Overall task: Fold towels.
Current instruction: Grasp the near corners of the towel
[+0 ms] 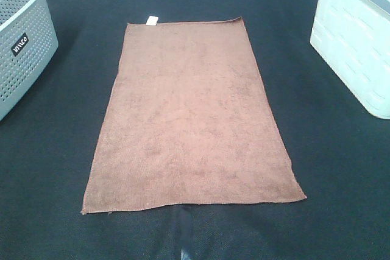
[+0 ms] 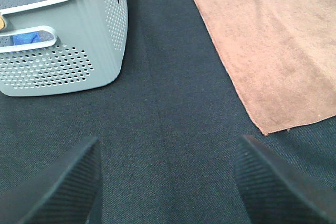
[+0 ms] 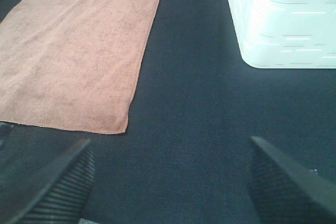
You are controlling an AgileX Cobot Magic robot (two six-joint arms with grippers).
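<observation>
**Towel flat, first fold not yet begun**

Nearest the robot, the left gripper (image 2: 165,182) and the right gripper (image 3: 168,182) are seen with their jaws spread wide. Nothing is held between them, and only the dark table cover (image 1: 341,181) lies below. The cloth is touched by neither. Each gripper is poised short of a near corner of the towel (image 1: 194,117), the left by the left corner and the right by the right.

The towel is spread flat and unfolded in the middle of the cover, its long sides running away from the robot. The step in hand is judged to be the approach to the first grasp. For the next move, both near corners would probably have to be pinched at the hem and carried together towards the far edge, where a small white tag (image 1: 152,20) is seen.

Further back, a grey perforated basket (image 1: 24,47) is placed at the left and a white bin (image 1: 353,47) at the right, both apart from the towel.
</observation>
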